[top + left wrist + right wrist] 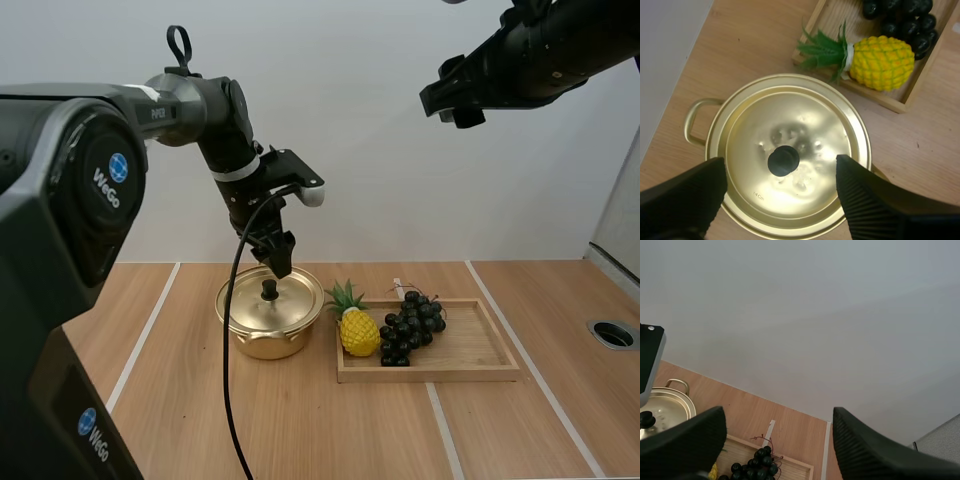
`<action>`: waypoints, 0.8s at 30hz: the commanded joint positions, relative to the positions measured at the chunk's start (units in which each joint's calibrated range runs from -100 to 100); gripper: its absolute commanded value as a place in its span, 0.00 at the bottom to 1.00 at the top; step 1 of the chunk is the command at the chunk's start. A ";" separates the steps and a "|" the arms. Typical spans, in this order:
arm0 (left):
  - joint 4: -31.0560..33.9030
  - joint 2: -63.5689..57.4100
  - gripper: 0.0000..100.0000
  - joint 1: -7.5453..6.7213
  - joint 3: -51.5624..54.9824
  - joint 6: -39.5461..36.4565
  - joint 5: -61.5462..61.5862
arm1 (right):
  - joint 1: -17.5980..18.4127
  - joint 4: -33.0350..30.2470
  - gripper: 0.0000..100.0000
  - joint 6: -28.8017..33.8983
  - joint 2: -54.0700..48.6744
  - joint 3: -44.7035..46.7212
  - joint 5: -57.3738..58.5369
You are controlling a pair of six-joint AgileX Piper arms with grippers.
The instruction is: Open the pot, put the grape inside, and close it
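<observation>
Nothing is done yet: the lid (790, 120) sits on the pot (262, 340) just beneath my left gripper (279, 262), and the grapes (411, 322) lie in the tray (480, 352) off to its side, with my right gripper (452, 98) high above them, wide and empty. The left wrist view shows the left fingers (685, 195) wide apart, clear of the knob (783, 160), where the high view merges them into one dark tip

Left wrist view chops off most of the grapes (910, 20) and wooden tray (880, 97); high view's upper right cuts the right arm (560, 50).
</observation>
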 commanded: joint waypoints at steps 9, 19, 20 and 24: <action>0.29 4.81 1.00 -0.21 -0.49 -0.62 0.02 | -0.25 0.14 1.00 -0.33 -0.80 -0.52 -0.19; 0.94 6.70 1.00 -0.21 -0.75 -0.62 0.02 | -0.25 0.14 1.00 -0.53 -0.80 -0.52 -0.21; 1.23 6.70 1.00 -0.21 -0.75 -0.62 0.02 | -0.25 0.14 1.00 -0.53 -0.80 -0.52 -0.21; 1.58 6.85 1.00 -0.21 -0.75 -0.62 -0.11 | -0.25 0.54 1.00 -0.53 -0.80 -0.52 -0.21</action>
